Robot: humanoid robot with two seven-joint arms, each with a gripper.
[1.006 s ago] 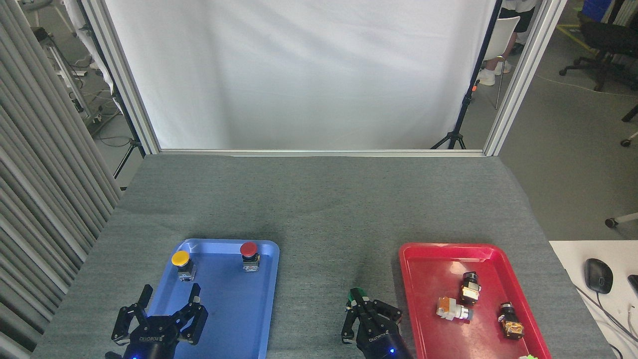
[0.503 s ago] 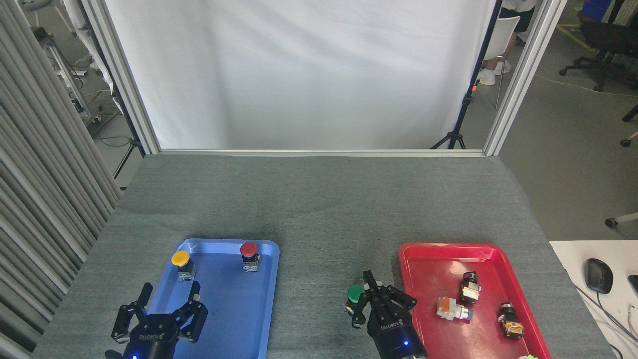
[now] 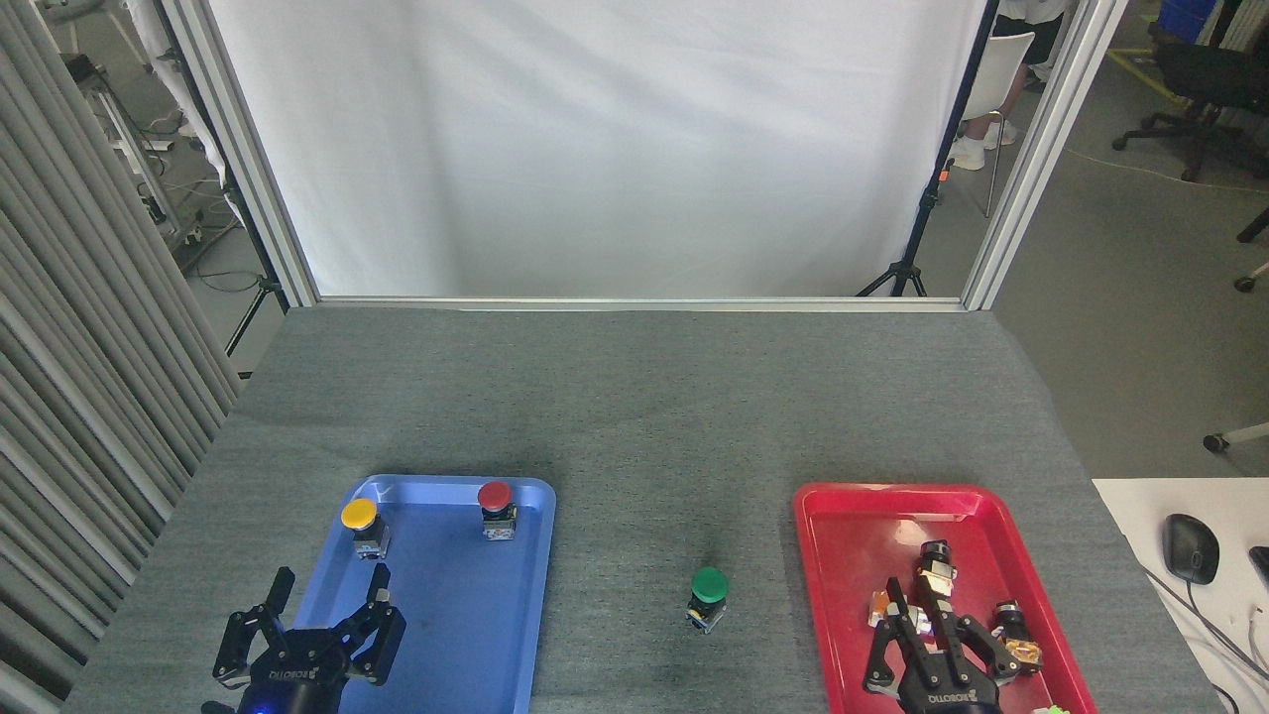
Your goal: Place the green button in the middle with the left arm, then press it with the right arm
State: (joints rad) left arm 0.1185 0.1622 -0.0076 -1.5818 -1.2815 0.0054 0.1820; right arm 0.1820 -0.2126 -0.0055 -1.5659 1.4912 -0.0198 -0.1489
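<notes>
Between the blue tray (image 3: 516,635) and red tray (image 3: 843,615), the green button (image 3: 709,597) stands upright on bare grey cloth.
Left gripper (image 3: 302,635) at 7 o'clock and right gripper (image 3: 932,640) at 5 o'clock are both open, the left wide and the right only slightly, holding nothing.

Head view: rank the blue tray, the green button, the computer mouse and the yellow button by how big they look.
1. blue tray
2. computer mouse
3. green button and yellow button: alike, no ranking.
</notes>
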